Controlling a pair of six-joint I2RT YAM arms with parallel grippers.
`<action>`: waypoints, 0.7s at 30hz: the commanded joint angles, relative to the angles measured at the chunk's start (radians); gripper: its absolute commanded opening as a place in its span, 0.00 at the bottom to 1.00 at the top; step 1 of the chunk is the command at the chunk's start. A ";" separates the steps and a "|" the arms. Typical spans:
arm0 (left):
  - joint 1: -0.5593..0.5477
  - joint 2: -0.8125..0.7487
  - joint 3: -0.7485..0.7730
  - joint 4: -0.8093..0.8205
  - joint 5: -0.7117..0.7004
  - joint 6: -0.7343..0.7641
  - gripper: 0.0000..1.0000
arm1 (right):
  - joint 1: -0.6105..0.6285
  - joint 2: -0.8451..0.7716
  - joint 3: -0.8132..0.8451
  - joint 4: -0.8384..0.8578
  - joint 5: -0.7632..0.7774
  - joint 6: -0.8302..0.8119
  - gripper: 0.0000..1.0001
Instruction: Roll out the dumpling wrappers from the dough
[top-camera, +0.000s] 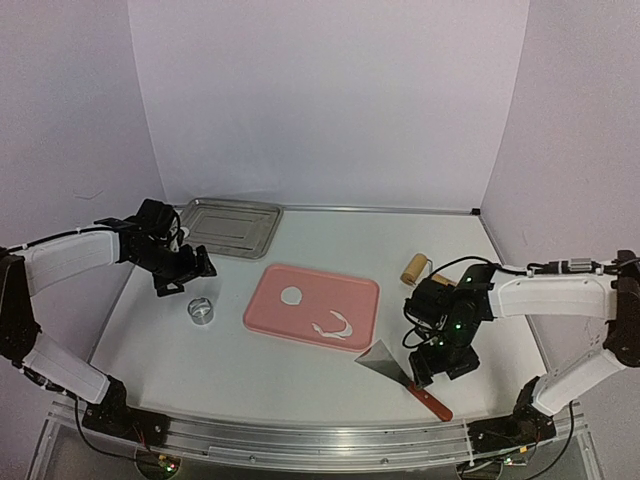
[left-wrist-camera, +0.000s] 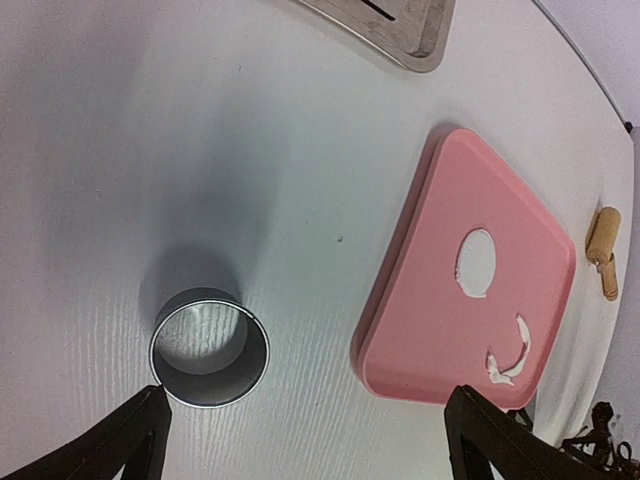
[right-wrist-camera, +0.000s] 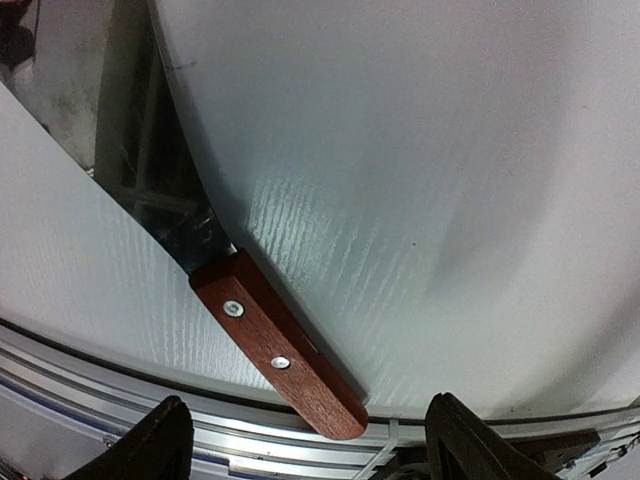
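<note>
Both jaws gape, well apart from dumpling wrapper (top-camera: 291, 295) on pink tray (top-camera: 352, 293).

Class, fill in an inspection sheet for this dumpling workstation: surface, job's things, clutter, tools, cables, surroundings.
Surface: white table, wood-grain finish.
Job's things: one dumpling wrapper on the pink board; ring cutter left of the board; wooden roller to its right.
Clutter: scrap strip on the board; metal tray at the back; scraper near the front edge.
Grippers: left tool open, by the ring cutter, holding nothing; right tool open, straddling the scraper's handle, not gripping.
Cables: black cable looping at the right arm.
Surroundings: pale walls on three sides.
</note>
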 joint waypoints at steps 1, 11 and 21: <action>-0.017 0.025 0.073 0.039 0.060 -0.012 0.97 | 0.049 0.081 0.007 0.053 -0.002 -0.001 0.76; -0.066 0.095 0.151 -0.010 0.095 -0.014 0.97 | 0.144 0.127 -0.058 0.142 0.008 0.093 0.53; -0.157 0.136 0.223 -0.062 0.069 -0.031 0.97 | 0.213 0.173 -0.051 0.150 0.103 0.148 0.31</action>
